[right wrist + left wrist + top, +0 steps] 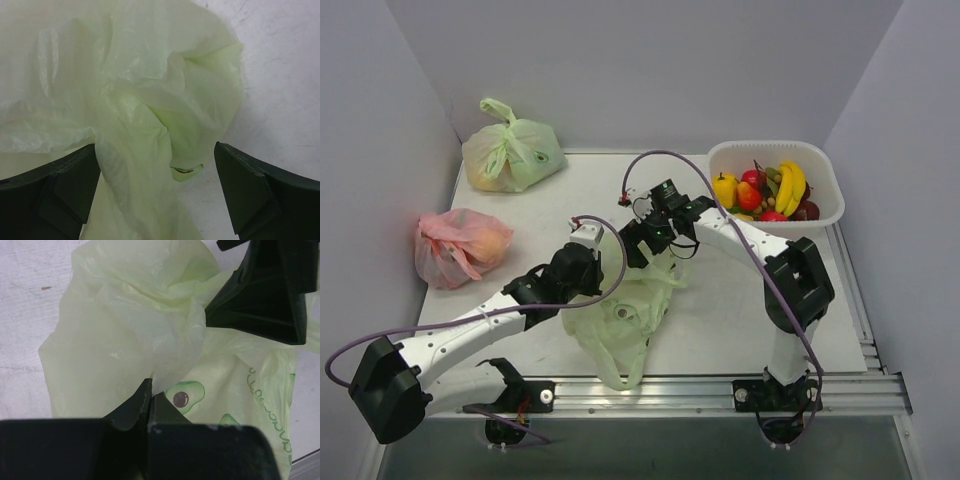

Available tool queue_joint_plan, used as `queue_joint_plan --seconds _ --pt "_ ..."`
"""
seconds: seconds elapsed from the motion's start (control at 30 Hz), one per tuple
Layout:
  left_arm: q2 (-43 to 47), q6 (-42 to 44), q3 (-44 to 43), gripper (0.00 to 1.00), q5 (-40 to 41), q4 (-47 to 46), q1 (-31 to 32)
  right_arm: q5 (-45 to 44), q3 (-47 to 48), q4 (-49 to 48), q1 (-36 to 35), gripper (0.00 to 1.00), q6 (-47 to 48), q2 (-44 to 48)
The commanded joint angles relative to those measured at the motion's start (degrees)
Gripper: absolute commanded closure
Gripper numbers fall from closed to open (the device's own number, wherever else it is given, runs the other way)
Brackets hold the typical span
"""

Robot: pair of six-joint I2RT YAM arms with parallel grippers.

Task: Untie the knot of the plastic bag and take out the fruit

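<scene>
The plastic bag [620,322] is bunched and partly lifted off the table between my arms. It fills the left wrist view [120,335] and the right wrist view [125,85]. I see no tied knot, only loose gathered folds. My left gripper [603,272] is shut on a fold of the bag's film [151,389]. My right gripper [642,243] is open, its jaws wide on either side of a gathered fold [157,185]. The fruit [765,190] lies in the white basket [825,210]: a yellow fruit, bananas and red fruits.
Another plump pale-green bag [512,155] sits at the back left. A pink-red bag [460,245] lies by the left wall. Grey walls close in both sides, and a metal rail [720,390] runs along the near edge.
</scene>
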State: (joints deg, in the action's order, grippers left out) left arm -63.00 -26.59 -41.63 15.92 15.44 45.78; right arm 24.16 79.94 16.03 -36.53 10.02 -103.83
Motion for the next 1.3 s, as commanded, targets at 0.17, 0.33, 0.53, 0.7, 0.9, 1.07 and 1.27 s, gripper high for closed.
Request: queue_joint_plan --seconds 0.17,0.33,0.53,0.7,0.9,1.07,1.27 --pt "-0.5 1.2 2.2 1.00 -0.9 -5.0 -0.5 5.8 2.6 2.8 0.3 0.44 -3.3 -3.5" --pt "-1.3 1.5 2.5 1.00 -0.8 -6.6 -0.5 6.1 1.3 3.6 -0.4 0.99 -5.9 2.7" --pt "-1.9 1.6 2.6 1.00 -0.5 -8.0 -0.5 8.1 1.5 7.0 -3.5 1.00 -10.0 12.5" --pt "-1.4 1.5 3.2 1.00 -0.2 -8.4 -0.5 8.5 -3.7 7.0 -4.1 1.00 -14.2 14.8" --pt "-1.2 0.7 2.5 1.00 -1.3 -6.2 -0.5 -1.9 -9.7 5.9 -1.8 0.99 -17.6 10.9" --pt "-0.7 -0.9 0.9 1.00 -0.5 -2.9 -0.5 -11.3 -8.1 5.8 -1.9 0.54 -19.9 14.9" --pt "-0.7 -3.9 -0.6 1.00 1.0 -0.1 -1.0 -27.1 -6.1 5.0 -7.3 0.28 -19.3 24.5"
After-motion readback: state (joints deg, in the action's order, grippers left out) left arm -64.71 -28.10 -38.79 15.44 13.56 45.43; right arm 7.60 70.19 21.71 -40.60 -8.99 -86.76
